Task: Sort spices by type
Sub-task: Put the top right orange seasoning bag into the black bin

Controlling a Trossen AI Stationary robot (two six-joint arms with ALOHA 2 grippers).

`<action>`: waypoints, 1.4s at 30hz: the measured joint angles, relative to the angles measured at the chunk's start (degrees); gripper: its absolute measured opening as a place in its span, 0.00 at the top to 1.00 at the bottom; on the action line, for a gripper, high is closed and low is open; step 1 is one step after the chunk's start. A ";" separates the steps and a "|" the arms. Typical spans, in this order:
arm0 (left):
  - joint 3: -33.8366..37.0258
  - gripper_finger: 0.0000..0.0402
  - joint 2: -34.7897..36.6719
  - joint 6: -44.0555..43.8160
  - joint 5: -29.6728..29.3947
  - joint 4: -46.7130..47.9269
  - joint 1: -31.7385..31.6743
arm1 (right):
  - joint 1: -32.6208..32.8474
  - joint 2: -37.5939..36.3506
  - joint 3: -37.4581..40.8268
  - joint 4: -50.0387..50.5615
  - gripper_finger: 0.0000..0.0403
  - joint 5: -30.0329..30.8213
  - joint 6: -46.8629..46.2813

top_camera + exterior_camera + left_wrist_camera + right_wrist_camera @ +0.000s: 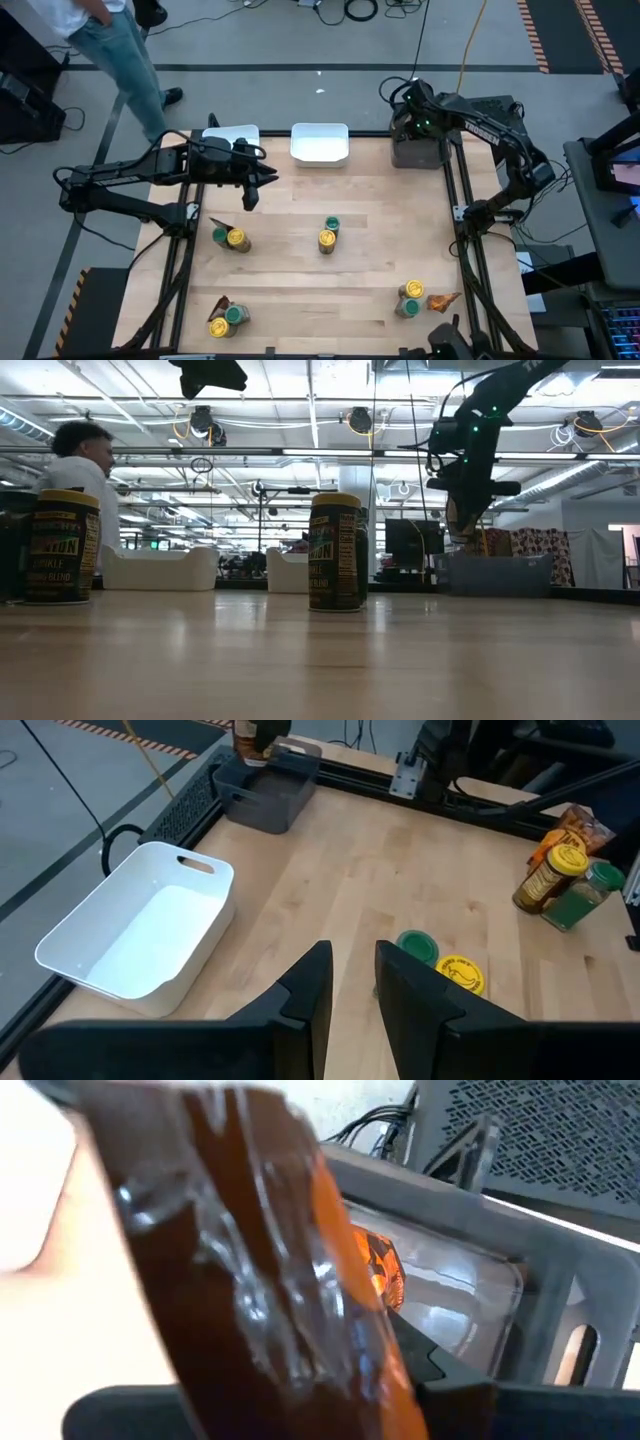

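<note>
Spices stand in four groups on the wooden table: a yellow-lid jar (237, 239) with a green-lid jar (219, 236) and a packet, another pair (328, 233) at the middle, a group (226, 319) near left, and jars (409, 299) with a brown-orange packet (443, 299) near right. My left gripper (262, 186) hovers open above the table's left half, in front of the white trays, touching nothing. My right gripper (413, 128) is over the grey bin (418, 152) at the far right corner, shut on a brown-orange packet (270, 1270). My right gripper holds a brown-orange packet (300, 1360) pinched between its two fingers (110, 1410), which point down. The packet is lifted clear and hangs over the grey bin's inside (262, 792). Which end of the packet the fingers have is hidden by the packet itself.
Two white trays (320, 143) (234, 134) sit side by side at the far edge, left of the grey bin. A person (115, 45) stands beyond the table's far left corner. Bare wood lies between the jar groups at the table's middle (380, 215).
</note>
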State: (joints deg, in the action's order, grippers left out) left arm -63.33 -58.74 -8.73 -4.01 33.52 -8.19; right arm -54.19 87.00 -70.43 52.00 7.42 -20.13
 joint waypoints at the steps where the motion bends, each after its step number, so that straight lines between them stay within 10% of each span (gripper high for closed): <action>1: 0.00 0.79 -0.01 -0.01 0.00 0.00 0.00 | -0.33 0.00 0.00 -0.40 0.93 0.02 -0.25; 42: 0.00 0.79 -0.02 -1.36 0.02 0.25 0.02 | -7.70 11.20 0.00 3.42 0.93 7.76 -7.45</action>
State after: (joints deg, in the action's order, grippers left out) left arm -63.33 -58.76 -10.09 -3.99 33.77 -8.16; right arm -61.89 98.20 -70.43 55.42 15.18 -27.58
